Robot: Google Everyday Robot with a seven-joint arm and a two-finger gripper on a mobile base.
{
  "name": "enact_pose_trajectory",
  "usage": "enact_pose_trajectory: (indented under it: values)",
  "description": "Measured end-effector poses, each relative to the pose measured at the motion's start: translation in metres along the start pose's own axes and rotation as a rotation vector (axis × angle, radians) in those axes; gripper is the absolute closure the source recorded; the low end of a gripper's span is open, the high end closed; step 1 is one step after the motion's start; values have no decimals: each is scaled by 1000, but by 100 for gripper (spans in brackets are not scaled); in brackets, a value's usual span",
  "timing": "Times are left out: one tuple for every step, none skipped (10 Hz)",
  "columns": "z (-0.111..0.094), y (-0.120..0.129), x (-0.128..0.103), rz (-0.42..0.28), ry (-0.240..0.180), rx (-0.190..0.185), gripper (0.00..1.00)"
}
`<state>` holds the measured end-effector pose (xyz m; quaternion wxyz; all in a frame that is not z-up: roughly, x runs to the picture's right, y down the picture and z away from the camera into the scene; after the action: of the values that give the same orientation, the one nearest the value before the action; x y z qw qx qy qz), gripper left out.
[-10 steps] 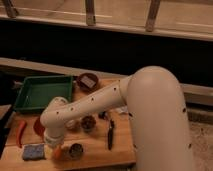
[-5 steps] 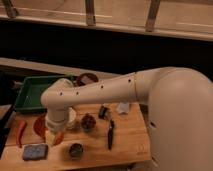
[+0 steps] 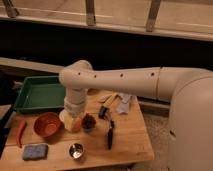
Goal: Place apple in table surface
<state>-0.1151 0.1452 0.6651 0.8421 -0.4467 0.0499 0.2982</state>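
The white arm (image 3: 125,80) reaches in from the right of the view, bends at an elbow and drops straight down to the gripper (image 3: 71,118), which hangs well above the table surface (image 3: 132,142) just right of the orange bowl (image 3: 46,131). From this camera I cannot tell whether the claw is released or clenched. Its fingers (image 3: 76,125), yellow-orange, show right under the wrist, just beside the orange bowl on its right.

A small dark bowl (image 3: 89,122) stands further right of the orange bowl, just past the gripper. A red chili pepper (image 3: 21,133) lies left of the orange bowl, near the table edge. In front of the orange bowl lie a blue sponge (image 3: 35,151) and, further right, a small metal cup (image 3: 76,150). The green tray (image 3: 22,100) sits behind the orange bowl. A black handled tool (image 3: 110,136) lies well to the bowl's right
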Motion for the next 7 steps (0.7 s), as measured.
enact_pose_trajectory:
  values:
    - [-2, -21, 23, 70, 11, -9, 100]
    - [-5, -38, 42, 126, 23, -12, 100]
    - [-8, -56, 58, 177, 37, -10, 100]
    - [-13, -74, 74, 230, 46, -3, 100]
    - [-20, -92, 90, 284, 51, 10, 100]
    - [-28, -109, 106, 340, 51, 38, 100]
    - [-41, -121, 117, 388, 47, 81, 100]
